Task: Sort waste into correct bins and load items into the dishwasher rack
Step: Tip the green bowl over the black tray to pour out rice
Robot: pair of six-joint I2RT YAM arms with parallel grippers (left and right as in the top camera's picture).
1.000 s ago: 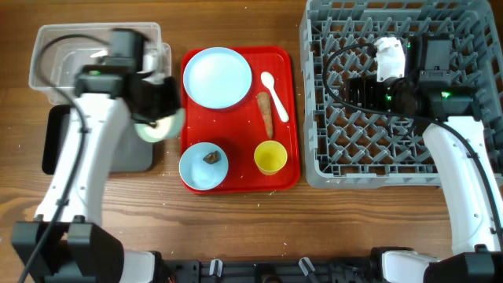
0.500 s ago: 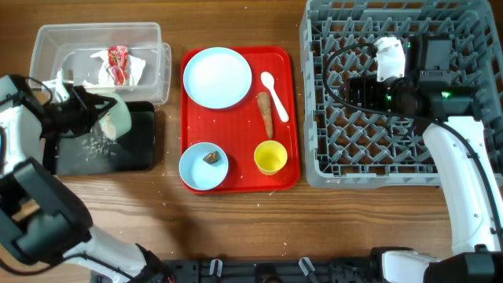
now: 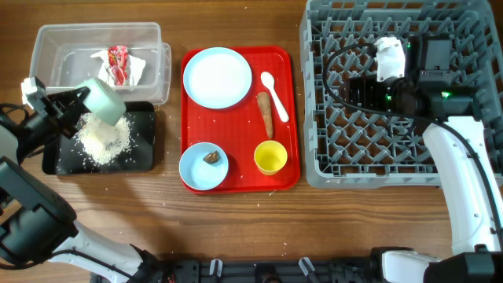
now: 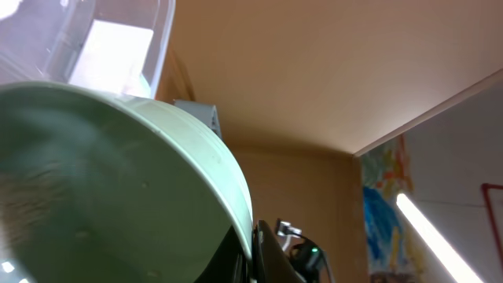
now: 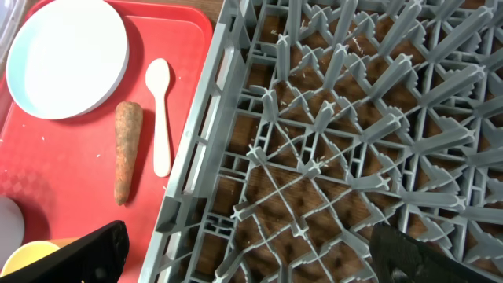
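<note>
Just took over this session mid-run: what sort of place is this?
Likely a lab bench staged for dish clearing, not a real kitchen: a grey dishwasher rack and a red serving tray sit on a wooden table.

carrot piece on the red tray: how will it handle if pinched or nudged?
The carrot piece looks tapered and round, so a nudge would probably roll it in an arc toward the spoon beside it. It looks rigid; pinching the thick end seems safest.

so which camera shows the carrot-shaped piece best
Right wrist: the carrot-shaped piece lies whole and close up on the red tray, beside the white spoon. Overhead shows it whole too, only smaller. Left wrist misses it, partly blocked by the mint-green bowl.
</note>
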